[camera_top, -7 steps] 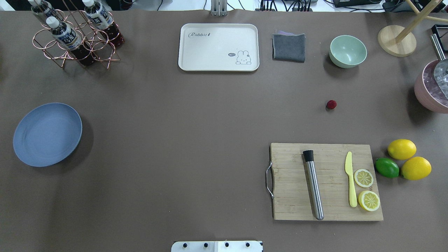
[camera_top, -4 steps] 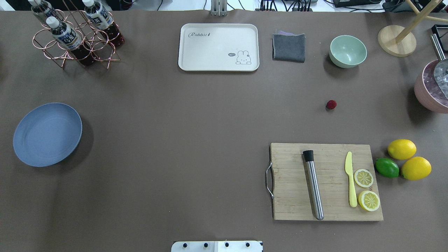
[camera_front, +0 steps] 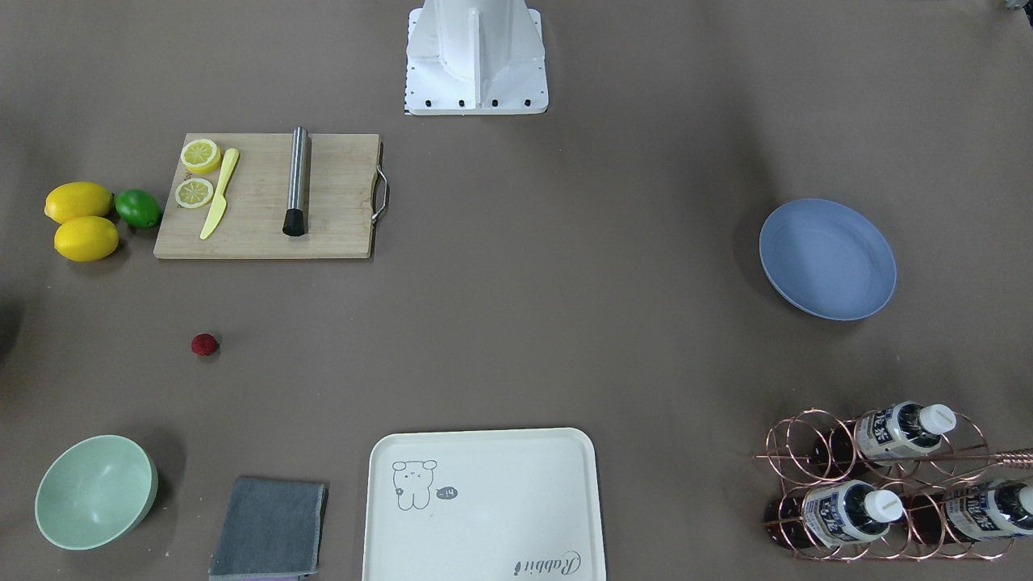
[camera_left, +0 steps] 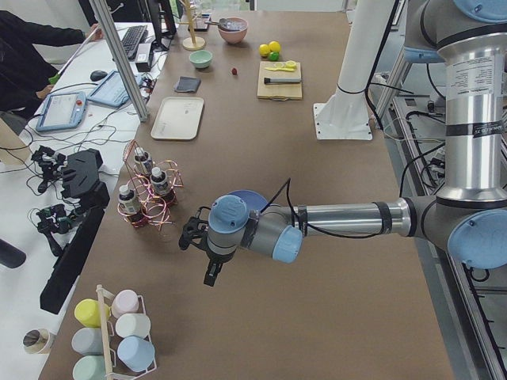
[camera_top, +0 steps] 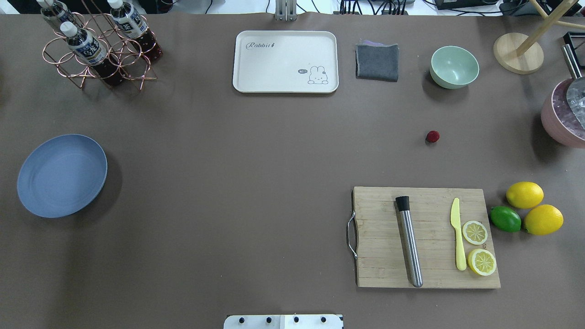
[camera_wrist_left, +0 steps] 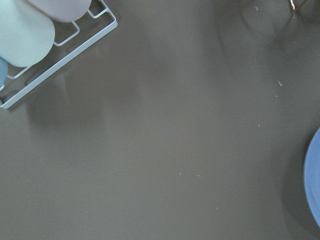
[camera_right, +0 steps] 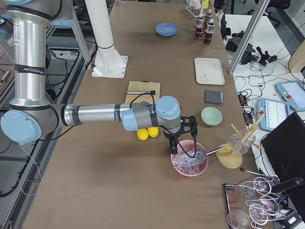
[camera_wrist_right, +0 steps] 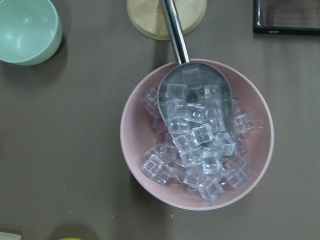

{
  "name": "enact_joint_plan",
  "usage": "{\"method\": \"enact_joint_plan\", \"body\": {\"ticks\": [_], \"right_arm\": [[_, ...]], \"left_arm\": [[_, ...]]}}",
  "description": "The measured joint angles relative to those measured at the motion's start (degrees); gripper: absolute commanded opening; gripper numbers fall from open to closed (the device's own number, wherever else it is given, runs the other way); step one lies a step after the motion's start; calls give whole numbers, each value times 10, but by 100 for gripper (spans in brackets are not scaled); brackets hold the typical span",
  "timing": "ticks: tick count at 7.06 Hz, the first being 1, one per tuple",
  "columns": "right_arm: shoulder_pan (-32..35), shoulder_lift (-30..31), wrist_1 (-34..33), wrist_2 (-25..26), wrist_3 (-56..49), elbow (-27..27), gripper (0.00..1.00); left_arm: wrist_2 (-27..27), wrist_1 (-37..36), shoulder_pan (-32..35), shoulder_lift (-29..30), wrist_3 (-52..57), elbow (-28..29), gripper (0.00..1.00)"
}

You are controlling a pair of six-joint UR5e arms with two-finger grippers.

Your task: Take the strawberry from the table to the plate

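The strawberry [camera_top: 433, 136] [camera_front: 204, 344], small and dark red, lies on the brown table [camera_top: 251, 151] at the right, between the mint bowl and the cutting board. The blue plate [camera_top: 61, 175] [camera_front: 827, 258] rests at the far left with nothing in it. Neither arm shows in the overhead or front views. My left gripper [camera_left: 206, 257] hangs beyond the plate at the table's left end. My right gripper [camera_right: 182, 137] hovers over a pink bowl at the right end. Only side views show them, so I cannot tell whether either is open or shut.
A pink bowl [camera_wrist_right: 197, 135] of ice cubes holds a metal scoop. A cutting board [camera_top: 425, 237] carries a muddler, a yellow knife and lemon slices, with lemons and a lime [camera_top: 505, 219] beside it. At the back stand a cream tray [camera_top: 285, 61], grey cloth, mint bowl [camera_top: 454, 66] and bottle rack [camera_top: 98, 45].
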State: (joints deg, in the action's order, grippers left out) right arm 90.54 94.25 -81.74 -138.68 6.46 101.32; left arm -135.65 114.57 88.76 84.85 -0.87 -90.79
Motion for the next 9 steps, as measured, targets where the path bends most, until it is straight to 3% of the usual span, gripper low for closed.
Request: {"method": "enact_joint_plan", "body": {"ticks": [4, 6, 9], "right_arm": [[-69, -21, 39, -7, 113, 31, 100], [-99, -28, 63, -4, 173, 35, 100], [-119, -51, 67, 0, 221, 35, 100]], "left_arm": [[-27, 99, -25, 9, -95, 18, 98], [-23, 206, -71, 10, -206, 51, 98], [60, 423, -207, 4, -434, 107, 95]]}}
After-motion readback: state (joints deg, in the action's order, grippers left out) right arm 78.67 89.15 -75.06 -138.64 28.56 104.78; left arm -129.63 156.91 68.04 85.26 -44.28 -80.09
